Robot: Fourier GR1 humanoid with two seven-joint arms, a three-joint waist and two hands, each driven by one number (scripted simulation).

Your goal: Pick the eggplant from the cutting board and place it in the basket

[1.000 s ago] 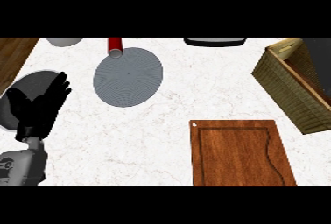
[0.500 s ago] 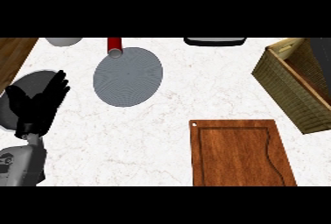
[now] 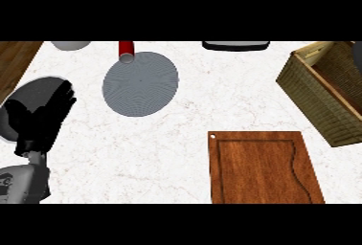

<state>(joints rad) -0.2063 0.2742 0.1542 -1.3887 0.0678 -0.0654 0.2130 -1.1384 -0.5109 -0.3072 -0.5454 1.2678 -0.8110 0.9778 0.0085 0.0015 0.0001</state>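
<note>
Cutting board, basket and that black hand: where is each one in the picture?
cutting board [image 3: 265,167]: head view, middle of its wooden face.
basket [image 3: 305,87]: head view, its woven outer wall.
left hand [image 3: 44,119]: head view, on its palm.

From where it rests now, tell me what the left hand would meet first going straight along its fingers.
Probably the grey round dish lying behind the left hand; the fingers already overlap it in this view, though height above it is unclear.

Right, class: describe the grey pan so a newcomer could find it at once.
Start on the white marble counter and look to its upper middle, left of the wooden cutting board and woven basket. The grey pan lies there, a round, finely textured disc. Its short red handle sets it apart.
</note>
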